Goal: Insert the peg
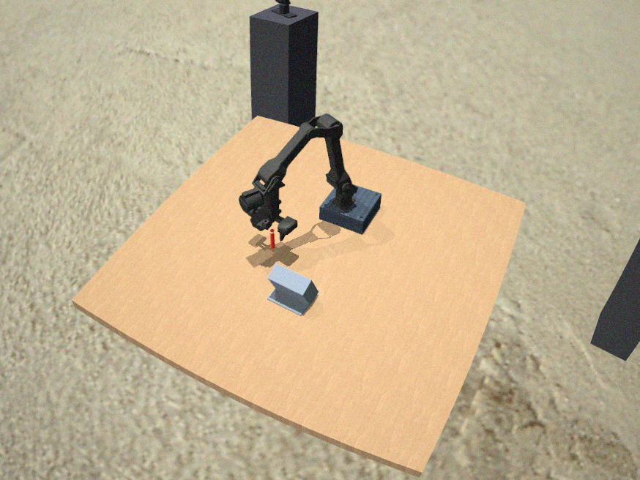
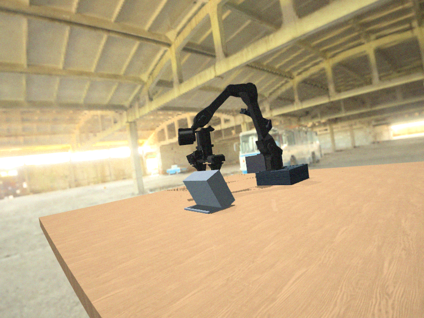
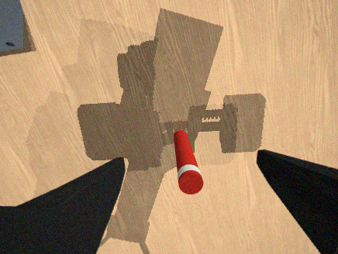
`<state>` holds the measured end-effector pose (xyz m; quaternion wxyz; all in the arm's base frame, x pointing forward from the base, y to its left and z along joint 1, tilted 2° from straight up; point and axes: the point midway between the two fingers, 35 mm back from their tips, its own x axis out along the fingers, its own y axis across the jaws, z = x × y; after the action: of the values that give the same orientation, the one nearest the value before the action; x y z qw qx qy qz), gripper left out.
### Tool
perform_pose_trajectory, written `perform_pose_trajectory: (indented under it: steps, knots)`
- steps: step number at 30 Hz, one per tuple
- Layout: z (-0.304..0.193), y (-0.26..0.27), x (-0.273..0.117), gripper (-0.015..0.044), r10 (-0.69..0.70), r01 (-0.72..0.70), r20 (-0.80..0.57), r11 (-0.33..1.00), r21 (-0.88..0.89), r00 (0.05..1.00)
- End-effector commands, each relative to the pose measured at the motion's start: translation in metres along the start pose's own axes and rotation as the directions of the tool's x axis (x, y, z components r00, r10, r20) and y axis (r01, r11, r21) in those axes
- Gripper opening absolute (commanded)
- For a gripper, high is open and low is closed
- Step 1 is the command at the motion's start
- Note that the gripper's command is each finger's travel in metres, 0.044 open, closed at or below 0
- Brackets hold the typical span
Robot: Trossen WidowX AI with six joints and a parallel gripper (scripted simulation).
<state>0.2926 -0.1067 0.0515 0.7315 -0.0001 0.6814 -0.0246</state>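
Observation:
A round red peg (image 1: 272,241) (image 3: 184,152) with a white band near its top stands upright on the table (image 1: 170,289) (image 2: 273,246). It is hidden in the exterior view. My gripper (image 1: 275,233) (image 2: 209,168) (image 3: 190,159) is open, empty and points down above the peg. In the wrist view the peg is between the two fingers sideways, a little nearer the left finger. The grey-blue sloped panel block (image 1: 291,279) (image 2: 208,192) stands on a thin base plate. Its face with the hole is turned away from the top and exterior views, so the hole is hidden.
The arm's dark blue base (image 1: 351,208) (image 2: 281,175) stands on the table behind the gripper; the panel block's corner shows in the wrist view (image 3: 11,25). The panel block is close to the peg. Dark pillars (image 1: 283,66) (image 1: 620,315) stand beyond the table edges.

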Motion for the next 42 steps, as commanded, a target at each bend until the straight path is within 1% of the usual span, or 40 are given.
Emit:
perform_pose_trajectory:
  steps: [1,9,16,30,38,39,42]
  knots:
    - [-0.003,0.002,0.010,0.0440,0.008,-0.008,-0.016,1.000,0.004,1.000]
    - [-0.005,0.002,0.022,0.0440,0.008,-0.008,-0.016,1.000,0.004,1.000]
    - [-0.005,0.002,0.023,0.0440,0.008,-0.008,-0.016,1.000,0.004,1.000]
    - [-0.003,0.001,0.020,0.0072,0.002,-0.002,-0.007,1.000,0.000,1.000]
    - [-0.003,0.001,0.020,0.0019,0.002,-0.002,-0.007,1.000,0.000,1.000]
    - [-0.003,0.001,0.019,0.0000,0.002,-0.002,-0.007,1.000,0.000,1.000]
    - [-0.002,0.001,0.013,0.0000,0.003,-0.003,-0.008,1.000,0.001,1.000]
